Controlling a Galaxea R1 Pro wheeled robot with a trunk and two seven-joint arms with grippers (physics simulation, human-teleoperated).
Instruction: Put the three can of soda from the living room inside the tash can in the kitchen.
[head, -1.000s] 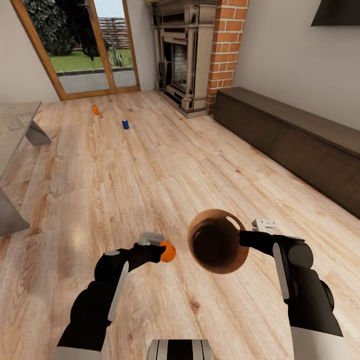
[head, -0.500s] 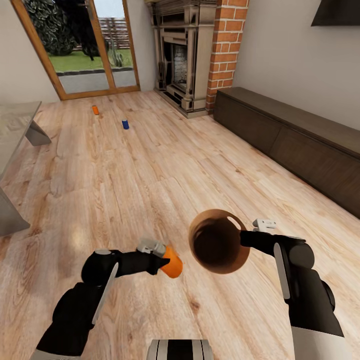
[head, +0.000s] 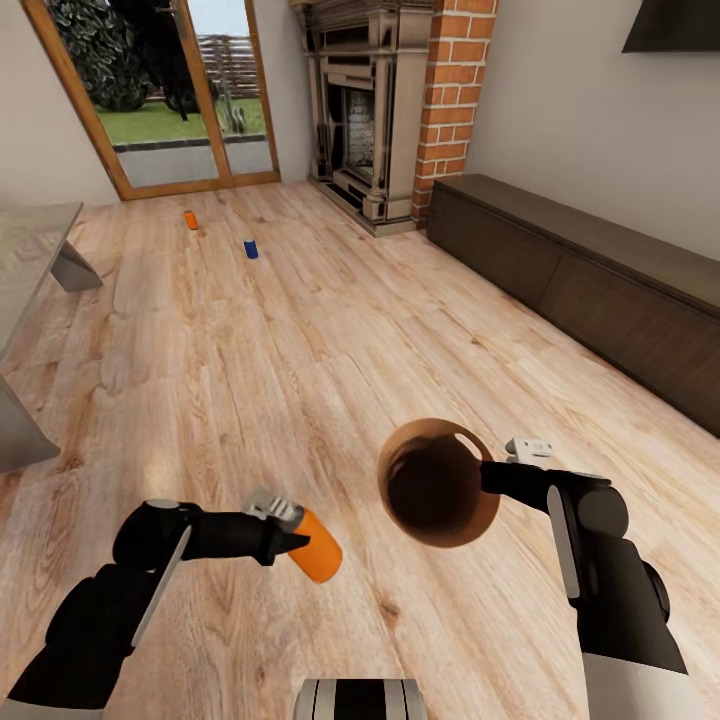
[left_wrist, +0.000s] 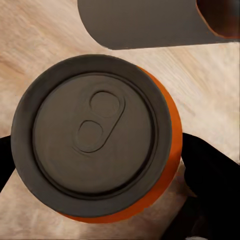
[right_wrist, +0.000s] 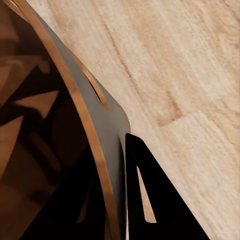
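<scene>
Left gripper (head: 288, 541) is clenched on an orange soda can (head: 316, 546), which sits tilted, grey top toward the wrist, base pointing down and to the right, toward the robot's own body. Left wrist view confirms the grasp: dark fingers (left_wrist: 207, 167) press both sides of the can body, pull-tab lid (left_wrist: 95, 130) facing the camera. Right gripper (head: 497, 474) is closed on the rim of the brown bin, one finger (right_wrist: 150, 200) outside the wall, the other apparently inside though hard to make out; the bin is carried off the plank floor (head: 330, 330), mouth tipped toward the head camera. Judgement: bin is held up as a receptacle so the can may be dropped in without setting either down; can and bin are near but apart, can just beside and outside the rim. Two more cans stand far off on the floor near the glass doors (head: 160, 90): one orange (head: 190, 219), one dark blue (head: 251, 248). No brand, label or writing legible on any can or the bin.
</scene>
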